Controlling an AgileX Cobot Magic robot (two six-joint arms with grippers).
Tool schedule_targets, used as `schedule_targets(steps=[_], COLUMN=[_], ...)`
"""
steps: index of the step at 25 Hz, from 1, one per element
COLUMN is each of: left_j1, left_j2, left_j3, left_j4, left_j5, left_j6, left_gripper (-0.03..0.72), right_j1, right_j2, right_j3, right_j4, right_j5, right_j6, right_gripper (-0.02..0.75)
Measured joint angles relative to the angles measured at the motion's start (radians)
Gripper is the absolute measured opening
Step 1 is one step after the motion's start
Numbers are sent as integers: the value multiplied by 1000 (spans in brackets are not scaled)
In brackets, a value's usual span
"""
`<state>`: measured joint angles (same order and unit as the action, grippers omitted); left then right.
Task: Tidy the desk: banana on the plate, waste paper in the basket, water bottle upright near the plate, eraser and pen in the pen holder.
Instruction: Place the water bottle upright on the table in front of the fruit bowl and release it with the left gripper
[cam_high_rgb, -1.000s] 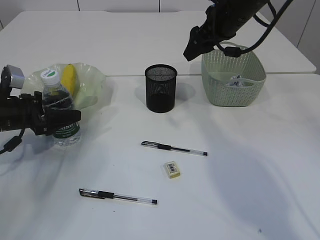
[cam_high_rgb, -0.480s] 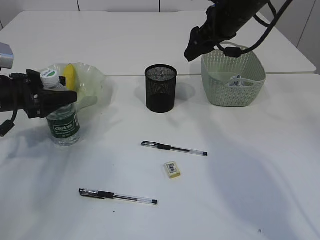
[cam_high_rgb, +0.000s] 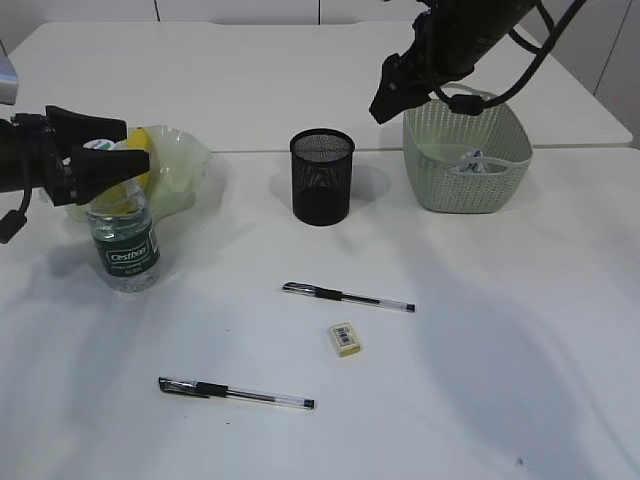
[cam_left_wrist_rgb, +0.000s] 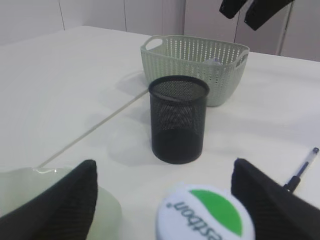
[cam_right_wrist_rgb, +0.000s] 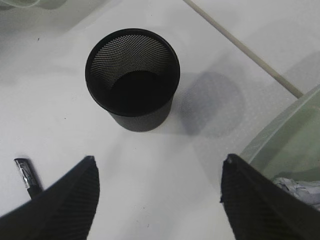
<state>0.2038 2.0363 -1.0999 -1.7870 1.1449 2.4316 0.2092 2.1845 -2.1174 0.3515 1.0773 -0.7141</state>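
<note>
In the exterior view the water bottle is standing upright on the white tabletop at the left, just in front of the plate; the banana is lying in that plate; the left pincer is hovering around the bottle's cap level with its jaws spread wide and gripping nothing; the pen holder is standing in the middle, the basket to its right with crumpled paper inside; the right pincer is hanging above, between holder and basket; two pens and the eraser are lying on the near side.

In the left wrist view the bottle's cap is sitting between the wide-apart fingers, untouched; the holder and basket are standing farther off.

In the right wrist view the fingers are standing wide apart and empty, with the holder below and beyond them.
</note>
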Motion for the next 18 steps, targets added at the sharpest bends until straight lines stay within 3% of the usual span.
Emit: schedule_targets(steps=[18], left_j1=[0], left_j2=[-11], left_j3=[-64], left_j4=[8], left_j5=[4], left_j6=[-97], left_gripper=[591], right_j1=[0], right_j2=[0], right_j3=[0], right_j4=[8], right_j5=[2], right_j6=[2], right_gripper=[561])
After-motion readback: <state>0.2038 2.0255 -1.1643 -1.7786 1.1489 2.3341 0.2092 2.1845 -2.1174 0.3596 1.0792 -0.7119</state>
